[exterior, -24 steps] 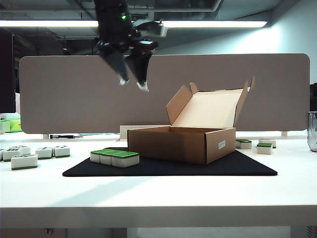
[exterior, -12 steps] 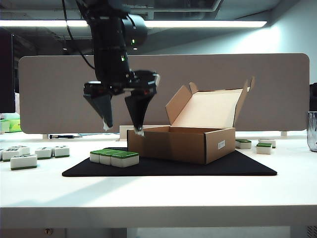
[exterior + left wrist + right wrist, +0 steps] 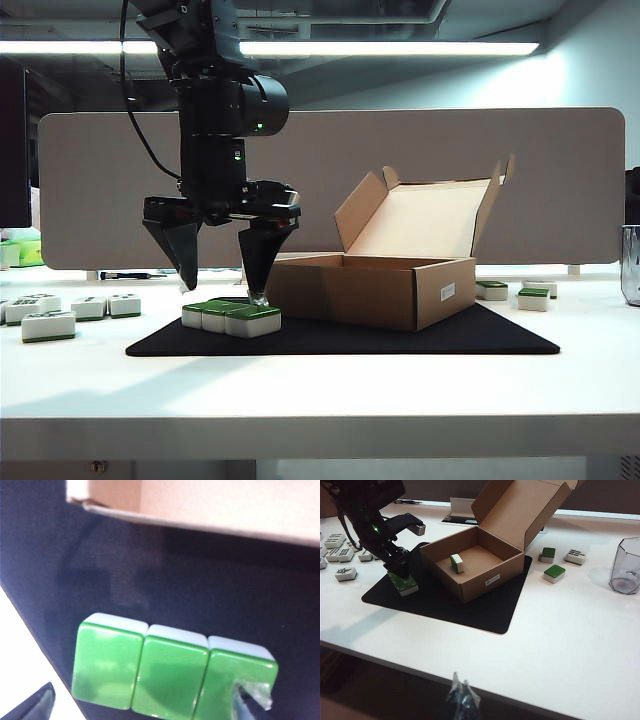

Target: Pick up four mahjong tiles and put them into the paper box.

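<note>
Mahjong tiles (image 3: 231,317) under left pincer (image 3: 220,294) (spread); right pincer (image 3: 461,695) pinched

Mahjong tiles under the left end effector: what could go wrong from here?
The left end effector, open, has one fingertip over the end tile of the row of mahjong tiles, so lowering may press on that tile and buckle the row. The paper box wall stands close by; the lift could clip it. The right end effector is shut.

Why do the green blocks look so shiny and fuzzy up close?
In the left wrist view, the three green-backed white mahjong tiles sit very near the lens, so their edges blur and the glossy backs show pale glare. In the exterior view, bright ceiling strip lights leave the open left end effector dark against the backdrop. In the right wrist view, the brown cardboard box looks sharp.
</note>
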`<control>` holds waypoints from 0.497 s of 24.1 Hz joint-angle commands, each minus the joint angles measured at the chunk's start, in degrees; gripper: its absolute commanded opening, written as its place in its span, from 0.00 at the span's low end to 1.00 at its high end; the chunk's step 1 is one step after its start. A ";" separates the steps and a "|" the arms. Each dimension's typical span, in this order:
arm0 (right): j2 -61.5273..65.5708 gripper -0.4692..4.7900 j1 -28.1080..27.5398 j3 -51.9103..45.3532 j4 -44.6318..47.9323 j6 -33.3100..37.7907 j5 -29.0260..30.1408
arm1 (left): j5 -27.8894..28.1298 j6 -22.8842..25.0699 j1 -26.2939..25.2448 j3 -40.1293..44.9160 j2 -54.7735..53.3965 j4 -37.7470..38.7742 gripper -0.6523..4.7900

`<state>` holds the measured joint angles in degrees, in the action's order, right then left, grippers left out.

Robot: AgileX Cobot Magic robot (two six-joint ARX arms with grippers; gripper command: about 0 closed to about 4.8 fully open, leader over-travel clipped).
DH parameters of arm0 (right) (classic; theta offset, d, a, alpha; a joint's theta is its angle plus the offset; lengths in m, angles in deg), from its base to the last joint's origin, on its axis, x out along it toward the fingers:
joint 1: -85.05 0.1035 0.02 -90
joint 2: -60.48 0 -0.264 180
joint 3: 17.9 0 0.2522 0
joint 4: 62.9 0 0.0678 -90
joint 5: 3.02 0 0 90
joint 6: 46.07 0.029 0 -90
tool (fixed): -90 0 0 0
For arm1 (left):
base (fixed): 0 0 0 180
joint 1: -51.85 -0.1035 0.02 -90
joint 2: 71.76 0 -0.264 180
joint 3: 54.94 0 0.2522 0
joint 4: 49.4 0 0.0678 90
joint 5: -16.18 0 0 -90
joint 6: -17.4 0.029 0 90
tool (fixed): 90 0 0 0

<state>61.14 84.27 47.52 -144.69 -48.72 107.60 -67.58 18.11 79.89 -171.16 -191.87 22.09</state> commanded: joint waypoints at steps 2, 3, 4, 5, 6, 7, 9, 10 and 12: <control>-0.63 0.09 -0.02 0.13 0.59 0.04 -0.11 | -0.70 -6.36 0.37 -0.09 0.11 -0.11 1.00; -0.66 0.09 -0.02 0.13 0.59 0.04 -0.11 | -1.73 -7.08 0.72 -0.09 0.11 0.24 1.00; -0.63 0.09 -0.02 0.13 0.59 0.04 -0.11 | -3.30 -6.51 1.03 -0.09 0.11 0.28 1.00; -0.63 0.09 -0.02 0.13 0.59 0.04 -0.11 | -3.72 -5.40 1.29 -0.09 0.11 0.00 1.00; -0.63 0.09 -0.02 0.13 0.61 0.04 -0.13 | -3.96 -1.42 1.68 -0.09 0.11 -0.17 1.00; -0.63 0.09 -0.02 0.13 0.61 0.04 -0.13 | -3.87 1.73 1.99 -0.11 0.11 -0.09 1.00; -0.63 0.09 -0.02 0.13 0.61 0.04 -0.11 | -3.89 11.54 2.45 -0.11 0.11 0.52 1.00; -0.63 0.09 -0.02 0.13 0.61 0.04 -0.11 | -3.87 15.58 2.78 -0.11 0.11 0.63 1.00; -0.63 0.09 -0.02 0.13 0.61 0.04 -0.11 | -3.41 23.93 2.80 -0.11 0.11 0.46 1.00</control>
<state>61.14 84.27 47.52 -144.69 -48.72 107.60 -71.23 35.62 82.62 -171.16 -191.89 22.49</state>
